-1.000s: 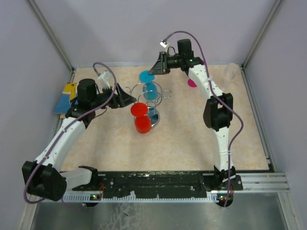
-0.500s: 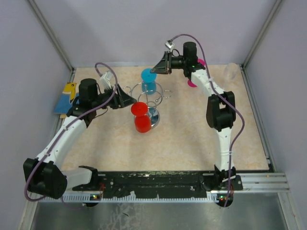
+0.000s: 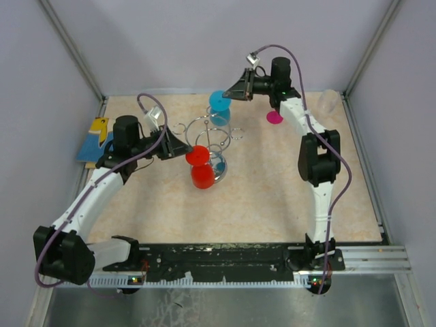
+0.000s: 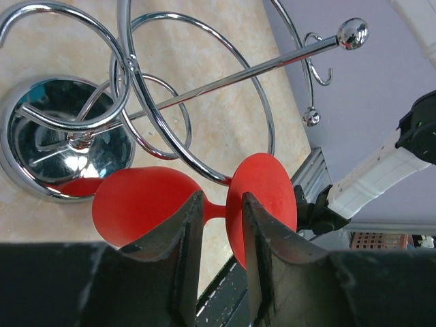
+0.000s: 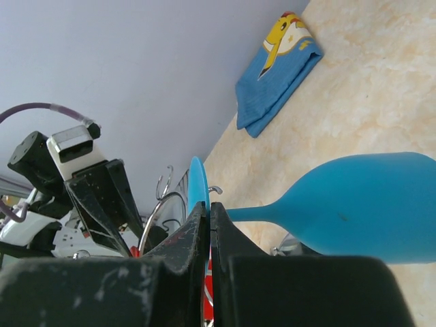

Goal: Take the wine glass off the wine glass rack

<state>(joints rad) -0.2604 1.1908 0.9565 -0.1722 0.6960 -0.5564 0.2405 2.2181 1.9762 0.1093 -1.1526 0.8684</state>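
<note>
Here — one rack [image 4: 41, 146], one blue glass [image 5: 368, 204], red glass [image 4: 136, 204]

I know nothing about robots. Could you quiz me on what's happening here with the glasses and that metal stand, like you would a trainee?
1. Which gripper is shut on the blue wine glass? A left, B right, C neither.
2. True or false: the folded blue-and-yellow cloth lies on the robot's right side.
3. Fill in: beside the shiny chrome wire rack, the open left gripper faces the red wine glass at its thin ____, the part joining bowl and foot.

Key
1. B, the right gripper.
2. False; it lies on the left side.
3. stem
</note>
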